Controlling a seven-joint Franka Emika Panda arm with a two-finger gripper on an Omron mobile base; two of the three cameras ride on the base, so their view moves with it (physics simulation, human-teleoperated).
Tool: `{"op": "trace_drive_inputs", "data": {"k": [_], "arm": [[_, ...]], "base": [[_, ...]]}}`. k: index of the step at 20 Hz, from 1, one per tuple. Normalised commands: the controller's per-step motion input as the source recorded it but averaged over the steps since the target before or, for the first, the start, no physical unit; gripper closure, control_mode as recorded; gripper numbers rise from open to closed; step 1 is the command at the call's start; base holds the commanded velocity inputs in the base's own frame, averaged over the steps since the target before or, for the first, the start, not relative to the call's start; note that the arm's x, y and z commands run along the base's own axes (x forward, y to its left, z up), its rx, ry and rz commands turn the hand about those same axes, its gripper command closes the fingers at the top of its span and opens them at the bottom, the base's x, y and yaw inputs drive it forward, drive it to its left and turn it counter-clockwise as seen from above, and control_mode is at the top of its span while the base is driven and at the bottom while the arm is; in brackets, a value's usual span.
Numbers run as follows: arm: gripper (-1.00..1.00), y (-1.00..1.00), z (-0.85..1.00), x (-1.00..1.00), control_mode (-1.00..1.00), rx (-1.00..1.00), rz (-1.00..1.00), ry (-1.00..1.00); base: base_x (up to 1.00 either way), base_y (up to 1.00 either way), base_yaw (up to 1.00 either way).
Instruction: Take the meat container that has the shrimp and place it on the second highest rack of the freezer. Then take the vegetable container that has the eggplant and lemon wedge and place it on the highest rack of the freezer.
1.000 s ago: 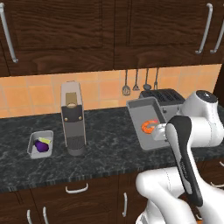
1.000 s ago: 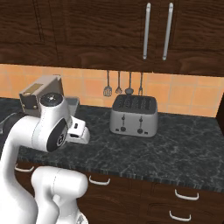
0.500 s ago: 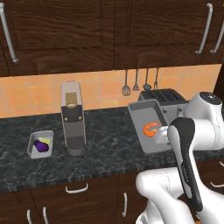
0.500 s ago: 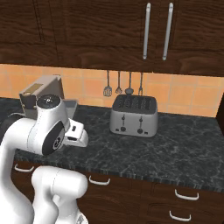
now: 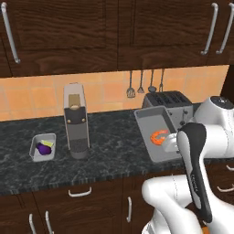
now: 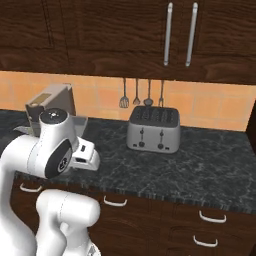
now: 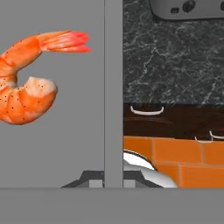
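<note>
1. Grey meat container (image 5: pixel 157 133) sits at right of centre in the left base view, tilted off the counter (image 5: pixel 109 151), its wall clamped in the closed gripper (image 5: pixel 172 142).
2. Carrying well calls for keeping it level, so the shrimp (image 7: pixel 26 83) stays inside.

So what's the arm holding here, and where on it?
The grey tray with the shrimp, lifted off the counter. The gripper has its jaws shut on the tray's side wall.
</note>
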Motion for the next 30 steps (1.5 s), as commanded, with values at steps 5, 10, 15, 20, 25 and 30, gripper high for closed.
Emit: {"op": "trace_drive_inputs", "data": {"k": [5,10,15,20,25,30], "arm": [[1.00,0.00,0.00,0.00,1.00,0.00,0.00,0.00],[1.00,0.00,0.00,0.00,1.00,0.00,0.00,0.00],[1.00,0.00,0.00,0.00,1.00,0.00,0.00,0.00],[1.00,0.00,0.00,0.00,1.00,0.00,0.00,0.00],[1.00,0.00,0.00,0.00,1.00,0.00,0.00,0.00],[1.00,0.00,0.00,0.00,1.00,0.00,0.00,0.00]], "base": [[-0.79,0.43,-0.14],[-0.12,0.31,-0.75],[-0.10,0.10,-0.83],[-0.03,0.00,-0.77],[0.00,-0.31,-0.68],[0.03,-0.62,-0.62]]}}
